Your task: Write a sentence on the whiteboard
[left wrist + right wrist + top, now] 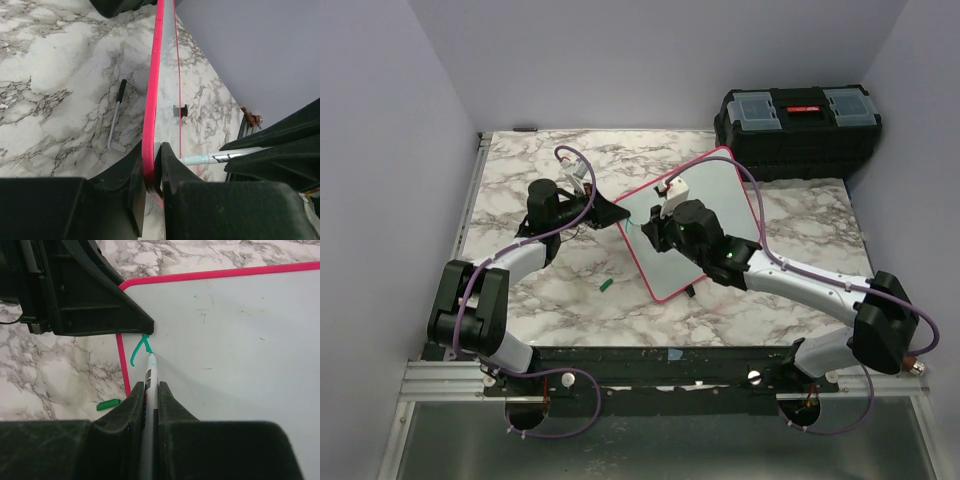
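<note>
The whiteboard (715, 205), glossy white with a pink-red frame, is held up at an angle over the middle of the table. My left gripper (613, 214) is shut on its left edge, and the left wrist view shows the pink frame (152, 75) clamped between the jaws (151, 152). My right gripper (655, 232) is shut on a white marker (151, 371) whose tip touches the board (240, 340) near that corner. A short green stroke (139, 347) sits at the tip. The marker also shows in the left wrist view (220, 157).
A black toolbox (798, 125) stands at the back right, on the marble top. A green marker cap (606, 286) lies on the table left of the board's near corner. A small bent metal key (116, 122) lies beside the board's edge. Walls close in on three sides.
</note>
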